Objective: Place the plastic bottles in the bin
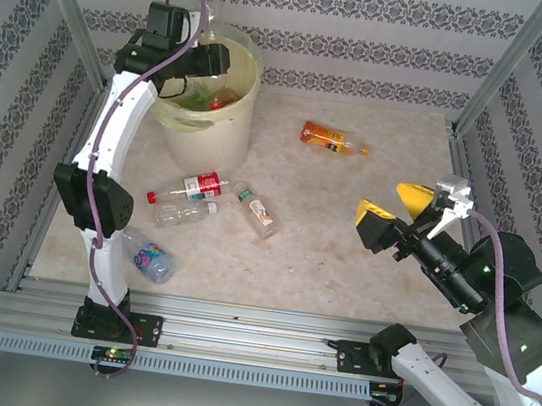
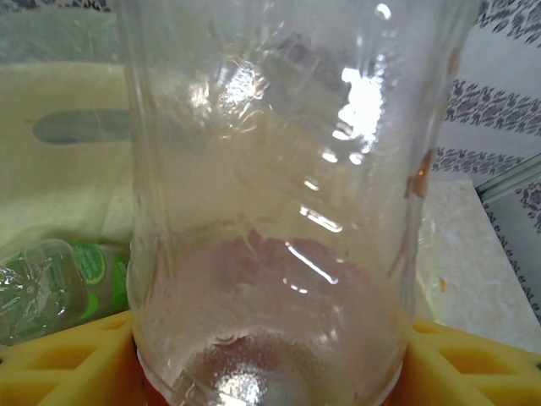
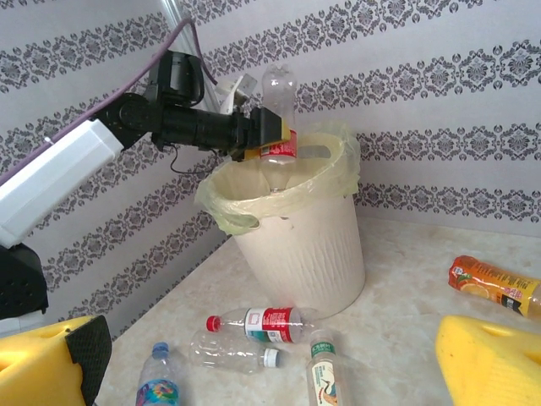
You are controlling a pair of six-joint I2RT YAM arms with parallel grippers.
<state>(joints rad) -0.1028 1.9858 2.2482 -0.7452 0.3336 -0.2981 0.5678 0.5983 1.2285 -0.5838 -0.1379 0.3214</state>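
From the right wrist, the left gripper [image 3: 275,139] apparently clamped a clear bottle [image 3: 277,91] upright above the bin [image 3: 296,245]; its own camera added a green-labelled bottle [image 2: 51,283] inside. The right gripper [image 1: 394,207] gaped wide, empty.

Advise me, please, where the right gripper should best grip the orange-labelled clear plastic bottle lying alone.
Probably grip the orange-labelled bottle around its labelled mid-body, coming straight down from above with the open right gripper spanning its width: it lies flat on its side, nothing crowding it.
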